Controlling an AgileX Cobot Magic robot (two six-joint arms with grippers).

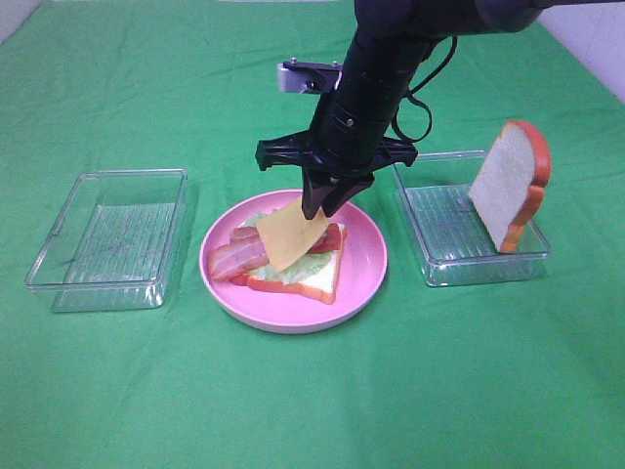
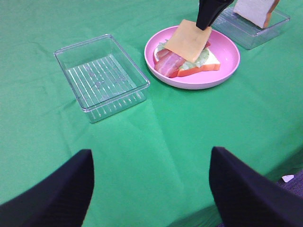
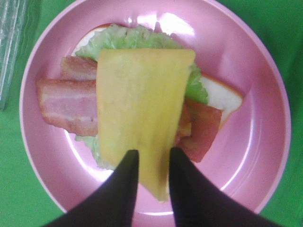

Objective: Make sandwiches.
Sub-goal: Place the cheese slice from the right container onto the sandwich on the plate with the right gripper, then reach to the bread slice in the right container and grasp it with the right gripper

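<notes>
- Left claw [image 2: 150, 189]: nearest item, over the near edge of the tabletop [image 1: 312, 410], which has a green cover; fingers [image 2: 52, 194] spread wide, nothing between them
- Pink plate [image 1: 366, 269]: middle of the tabletop, carrying the part-built sandwich
- Bottom bread slice [image 1: 317, 281]: flat on the plate, orange-brown crust showing at the near edge
- Lettuce piece [image 3: 128, 38]: lies on that slice, edges showing beyond the layers above
- Bacon strips [image 1: 239, 259]: lie across the lettuce, overhanging toward the left tray
- Cheese slice [image 1: 288, 234]: tilted, lower end resting on the bacon, upper end between the fingers of the right claw [image 1: 327, 200]
- Right claw: directly above the plate, pointing down; jaws slightly parted with the cheese edge between them; firm grip or not, cannot tell
- Left clear tray [image 1: 107, 239]: beside the plate, no food in it
- Right clear tray [image 1: 469, 230]: on the plate's other side
- Second bread slice [image 1: 508, 186]: stands upright in the right tray, leaning at its far right end
</notes>
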